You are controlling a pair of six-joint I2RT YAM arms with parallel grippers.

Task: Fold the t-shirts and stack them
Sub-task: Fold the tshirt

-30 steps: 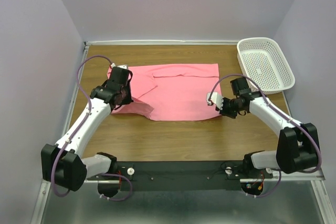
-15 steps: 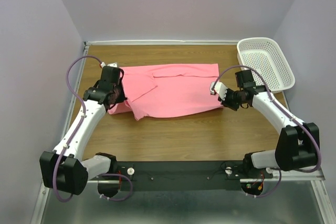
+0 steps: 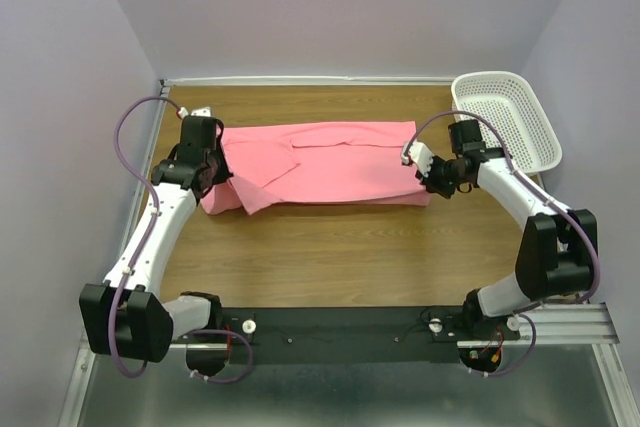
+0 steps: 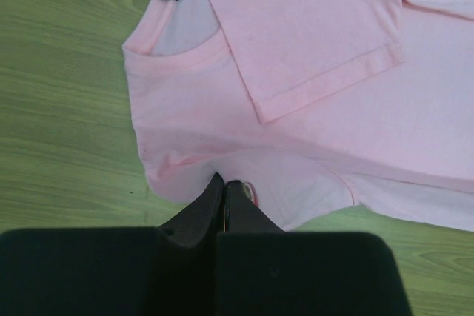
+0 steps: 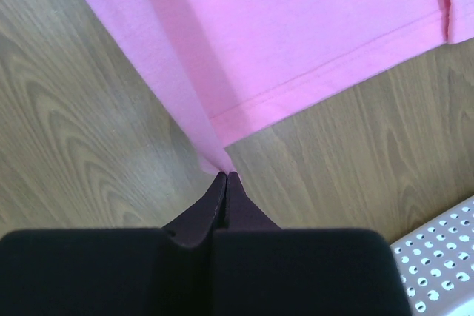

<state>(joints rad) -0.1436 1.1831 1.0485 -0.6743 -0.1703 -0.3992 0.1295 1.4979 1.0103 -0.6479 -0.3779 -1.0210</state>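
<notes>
A salmon-pink t-shirt (image 3: 330,162) lies across the far half of the wooden table, folded lengthwise into a band, neck end to the left. My left gripper (image 3: 213,179) is shut on the shirt's near left edge; in the left wrist view its tips (image 4: 225,185) pinch the cloth (image 4: 296,57) below the round neck and a folded-over sleeve. My right gripper (image 3: 430,179) is shut on the shirt's near right corner; in the right wrist view its tips (image 5: 227,177) pinch a lifted fold of the cloth (image 5: 281,27) by the hem.
A white perforated plastic basket (image 3: 505,122) stands at the table's far right corner, close behind my right arm; its rim shows in the right wrist view (image 5: 444,257). Lavender walls close in the table on three sides.
Both grippers have carried the shirt's near edge away from me, folding it over onto the far part. The shirt is now a narrower band.
</notes>
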